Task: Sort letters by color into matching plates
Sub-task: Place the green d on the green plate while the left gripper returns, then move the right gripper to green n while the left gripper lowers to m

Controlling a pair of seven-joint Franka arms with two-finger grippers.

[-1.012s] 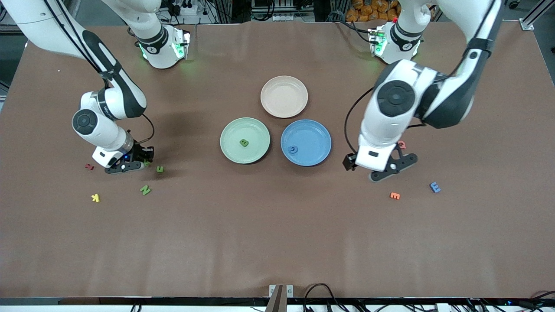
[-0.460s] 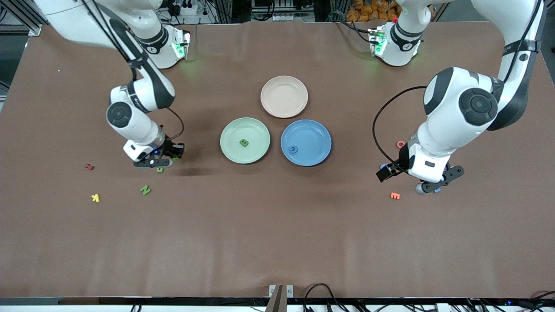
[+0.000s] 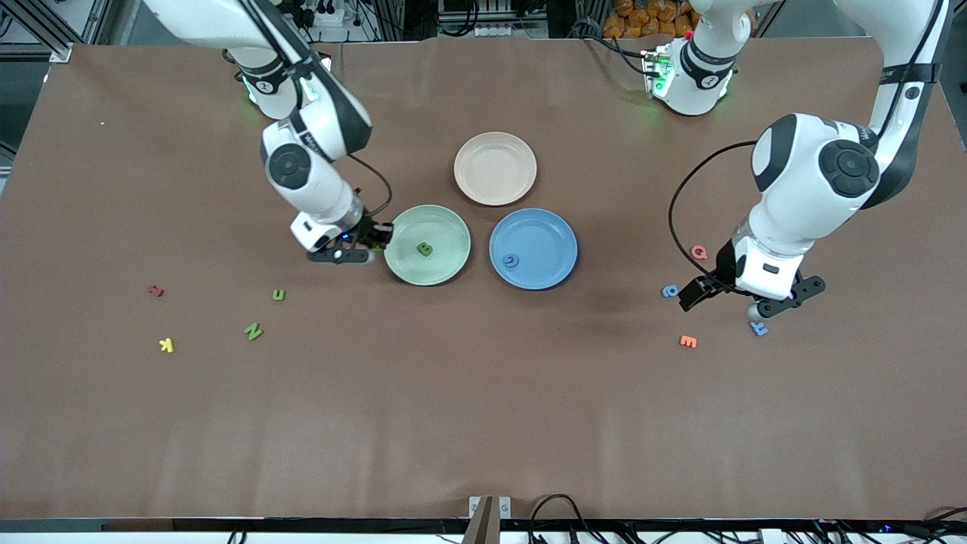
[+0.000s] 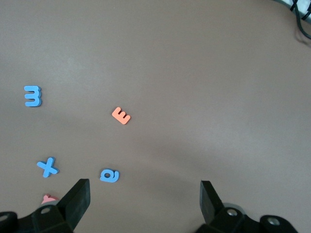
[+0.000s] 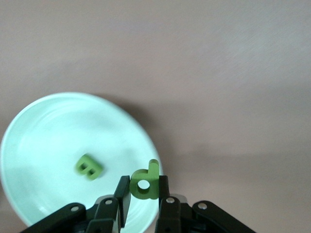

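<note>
**Green and blue foam letters with their two matching plates.**
The pale green plate (image 3: pixel 412 227) and blue plate (image 3: pixel 545 233) lie flat, rims nearly touching, at frame centre of the front view. A green B (image 3: pixel 425 248) lies in the green plate; a green d (image 5: pixel 145 180), upright in the clamped right gripper (image 5: pixel 144 190), hangs over that plate's rim. A green U (image 3: pixel 279 295) and N (image 3: pixel 253 331) lie on the table, lower, toward the right arm's end. One blue round letter (image 3: pixel 511 261) lies in the blue plate. A blue E (image 4: pixel 33 95), X (image 4: pixel 47 167) and a second round letter (image 4: pixel 110 175) lie apart toward the left arm's end.
</note>
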